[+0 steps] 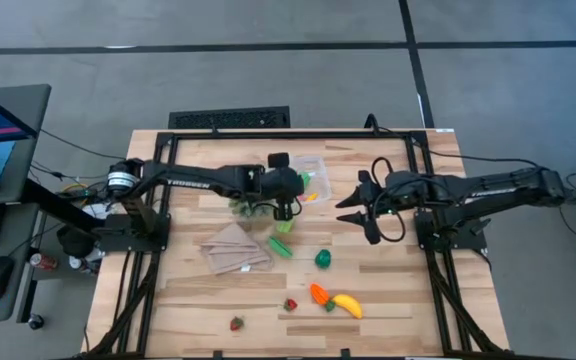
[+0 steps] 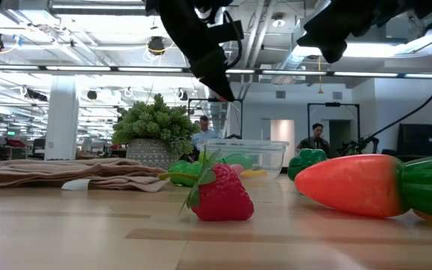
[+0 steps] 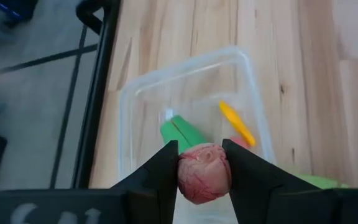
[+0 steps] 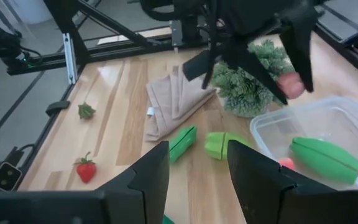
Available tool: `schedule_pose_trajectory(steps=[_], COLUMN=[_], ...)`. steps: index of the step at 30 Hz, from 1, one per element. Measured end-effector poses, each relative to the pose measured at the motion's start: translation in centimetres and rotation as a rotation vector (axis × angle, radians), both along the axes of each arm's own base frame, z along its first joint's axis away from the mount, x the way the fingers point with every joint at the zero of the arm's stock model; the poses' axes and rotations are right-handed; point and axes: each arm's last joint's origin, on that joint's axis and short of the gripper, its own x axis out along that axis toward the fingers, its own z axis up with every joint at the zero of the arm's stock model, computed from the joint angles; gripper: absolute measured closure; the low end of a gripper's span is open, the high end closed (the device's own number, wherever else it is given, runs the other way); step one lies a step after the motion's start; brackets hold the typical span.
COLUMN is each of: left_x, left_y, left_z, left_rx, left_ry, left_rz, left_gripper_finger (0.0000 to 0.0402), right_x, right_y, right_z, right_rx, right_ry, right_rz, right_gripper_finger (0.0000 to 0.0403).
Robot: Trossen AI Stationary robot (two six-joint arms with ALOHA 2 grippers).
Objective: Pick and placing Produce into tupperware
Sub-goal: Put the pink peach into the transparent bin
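Left gripper pinches a wrinkled pink ball — above clear tupperware; right gripper open.

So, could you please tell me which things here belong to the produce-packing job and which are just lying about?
Job:
clear plastic tupperware
pinkish round toy in left gripper
orange carrot
yellow banana
red strawberries

Lying about:
spiky green ball
tan folded cloth

- Left gripper hangs above the tupperware, fingers clamped on a small pinkish-red piece.
- Right gripper waits just beside the tupperware, raised, fingers parted, holding nothing.
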Motion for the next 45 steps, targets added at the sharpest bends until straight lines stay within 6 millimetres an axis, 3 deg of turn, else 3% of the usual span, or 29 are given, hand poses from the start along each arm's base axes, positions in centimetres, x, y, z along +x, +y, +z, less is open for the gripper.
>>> schedule_pose_trajectory(steps=[18,21,29,37,45], left_x=[0.3,0.9,3.9,6.2,6.1], left_y=[4.8,5.2,5.5,6.0,7.2], left_z=[1.1,0.2,-5.3,-6.0,-5.5], left_rx=[-0.246,-0.293,-0.464,-0.469,-0.449], left_ry=[-0.266,-0.291,-0.227,-0.236,-0.263], left_rz=[0.145,0.184,0.248,0.259,0.288], left_gripper_finger=[0.0294,0.0294,0.0294,0.0294,0.0294], right_x=[0.2,0.0,-0.1,-0.2,-0.2], right_y=[0.0,0.0,0.1,0.8,1.1], right_z=[1.5,1.8,1.9,1.9,1.9], right_rx=[-0.007,-0.018,-0.002,0.009,0.011], right_ry=[-0.151,-0.173,-0.177,-0.175,-0.175], right_rz=[0.004,0.008,0.007,0.039,0.053], right_gripper_finger=[0.0249,0.0249,0.0249,0.0249,0.0249])
